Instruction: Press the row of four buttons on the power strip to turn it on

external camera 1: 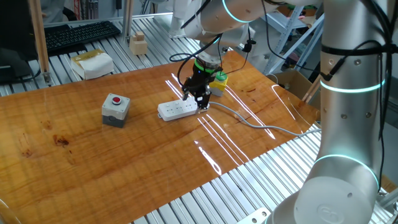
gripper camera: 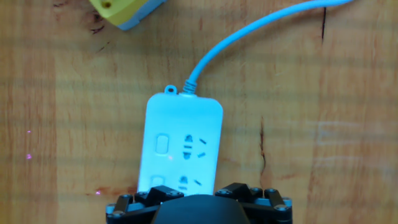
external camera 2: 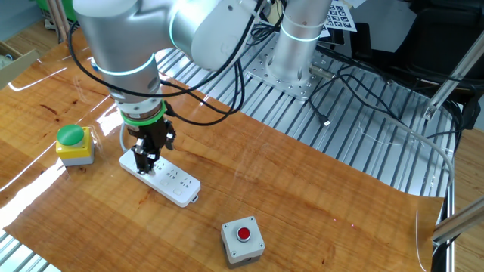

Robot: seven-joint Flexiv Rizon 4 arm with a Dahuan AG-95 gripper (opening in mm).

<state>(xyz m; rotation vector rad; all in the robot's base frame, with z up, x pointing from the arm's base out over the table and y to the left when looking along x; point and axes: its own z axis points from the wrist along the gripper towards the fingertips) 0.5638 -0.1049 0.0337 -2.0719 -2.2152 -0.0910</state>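
The white power strip (external camera 1: 177, 110) lies flat in the middle of the wooden table, with its grey-white cable (external camera 1: 249, 120) running off to the right. My gripper (external camera 1: 194, 99) hangs low over the cable end of the strip (external camera 2: 172, 181), its black fingers (external camera 2: 142, 157) spread apart and open, holding nothing. The hand view looks straight down on the strip (gripper camera: 183, 140). There, two buttons of the row (gripper camera: 163, 144) show along its left side; the others are hidden under the gripper body. I cannot tell whether a fingertip touches the strip.
A grey box with a red button (external camera 1: 115, 109) sits left of the strip. A yellow and green box (external camera 1: 217, 81) stands just behind the gripper. A keyboard (external camera 1: 78, 34) and small boxes lie on the metal bench beyond the table's far edge.
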